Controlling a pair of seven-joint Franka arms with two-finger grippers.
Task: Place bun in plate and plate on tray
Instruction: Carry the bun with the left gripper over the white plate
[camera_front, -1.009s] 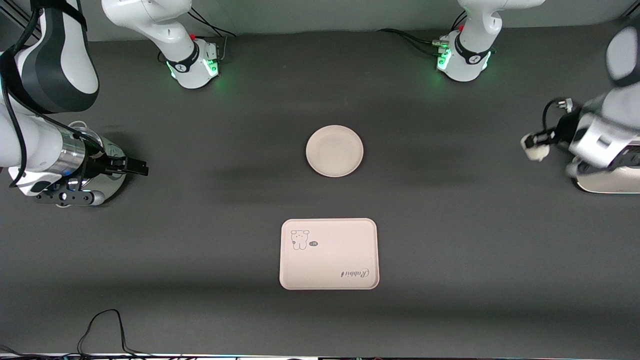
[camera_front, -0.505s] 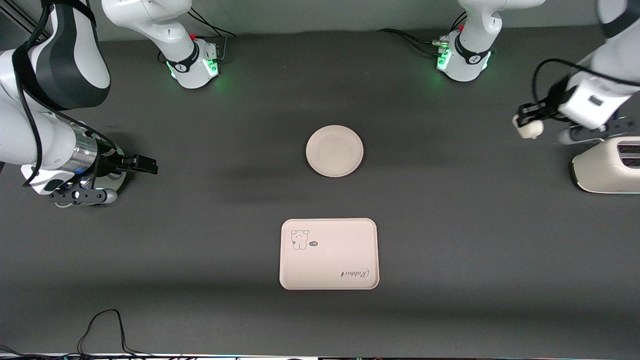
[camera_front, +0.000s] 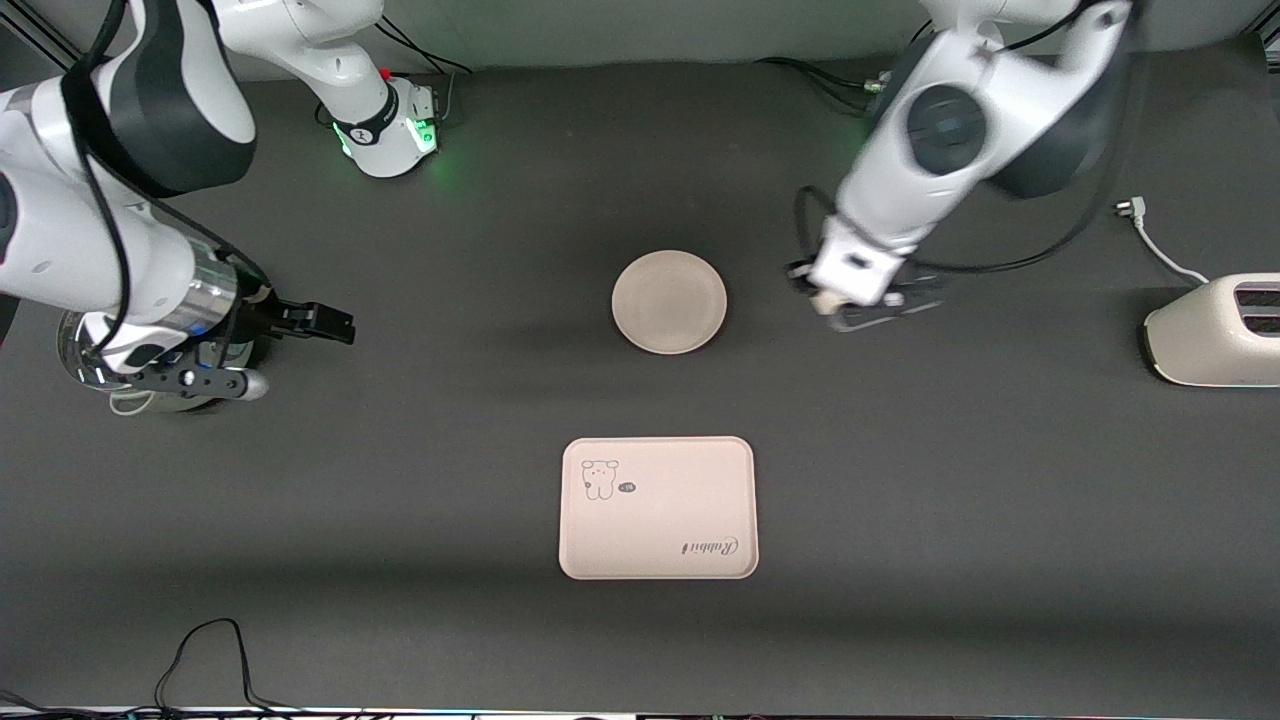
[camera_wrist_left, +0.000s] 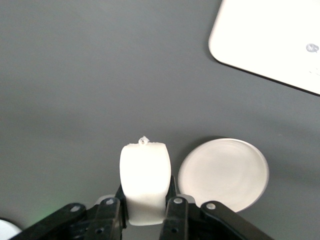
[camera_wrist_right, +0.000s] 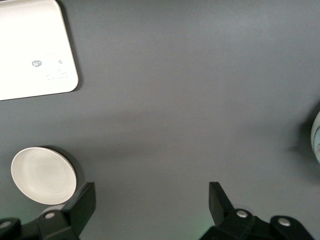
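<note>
My left gripper (camera_front: 826, 299) is shut on the small white-cream bun (camera_wrist_left: 145, 180), which it holds up in the air over bare table beside the plate, toward the left arm's end. The round cream plate (camera_front: 669, 301) lies empty at the table's middle and also shows in the left wrist view (camera_wrist_left: 223, 174). The cream rectangular tray (camera_front: 657, 507) with the animal print and "Rabbit" lettering lies nearer to the front camera than the plate. My right gripper (camera_front: 330, 325) is open and empty, over the table toward the right arm's end; its wrist view shows the plate (camera_wrist_right: 43, 175) and the tray (camera_wrist_right: 30, 50).
A cream toaster (camera_front: 1215, 330) stands at the left arm's end, with its cord and plug (camera_front: 1140, 215) on the table. A round glassy object (camera_front: 150, 395) sits under the right arm. A black cable (camera_front: 200, 655) lies at the table's front edge.
The left arm has swung from the toaster end toward the plate, carrying the bun. The right gripper has crept a little toward the table's middle.
</note>
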